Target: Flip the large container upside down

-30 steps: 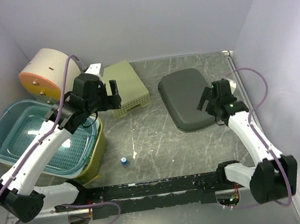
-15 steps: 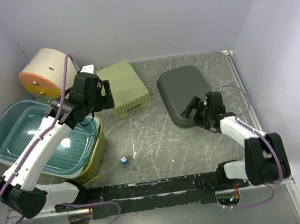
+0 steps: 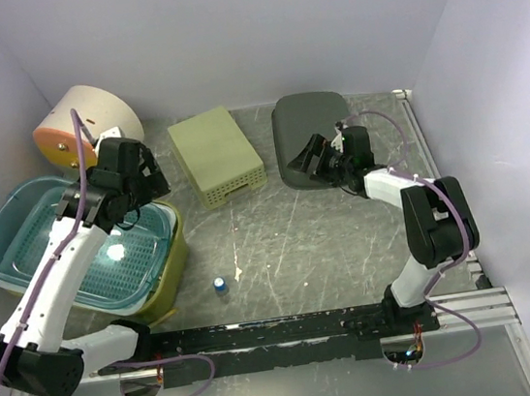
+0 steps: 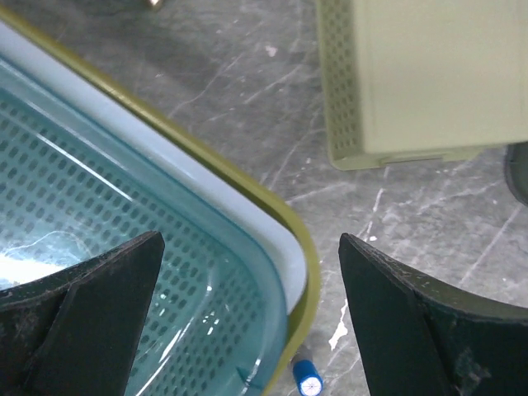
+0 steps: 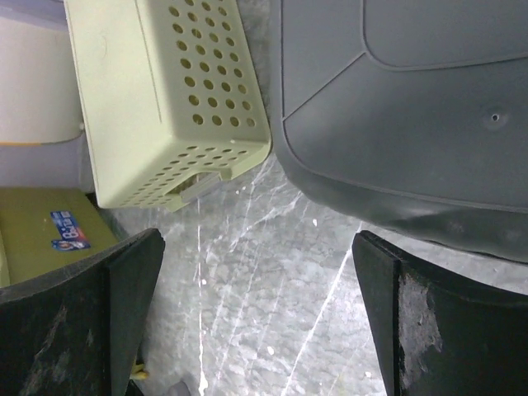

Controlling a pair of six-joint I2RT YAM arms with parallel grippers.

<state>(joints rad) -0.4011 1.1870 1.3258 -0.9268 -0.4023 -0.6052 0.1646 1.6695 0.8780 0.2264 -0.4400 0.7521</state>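
Teal basket (image 3: 26, 234) nesting in olive tub (image 3: 179, 248), left of green crate (image 3: 215, 154); grey container (image 3: 305, 129) showing underside right of crate. Left claw (image 4: 249, 243), right claw (image 5: 257, 239) both gaping.

12 o'clock = far wall, top view. Bare tabletop (image 3: 291, 243) is open from centre down to 6 o'clock. Sole obstacle there is a small blue cap (image 3: 220, 284) at 7 o'clock, near the nested tubs (image 3: 180, 246). Tubs fill 8–9 o'clock against the left wall. Cream drum (image 3: 88, 119) blocks the 10 o'clock corner. Upturned green basket (image 3: 215, 156) at 11–12; dark grey container (image 3: 308, 119) at 1, near the far wall. Narrow bare lane between those two. Left gripper (image 4: 249, 243), jaws wide, hangs over the tubs' corner; a bare strip separates tubs and basket. Right gripper (image 5: 256, 239), jaws wide, is at the grey container's near edge, bare floor beneath. Right arm (image 3: 435, 224) crosses 3–4 o'clock.
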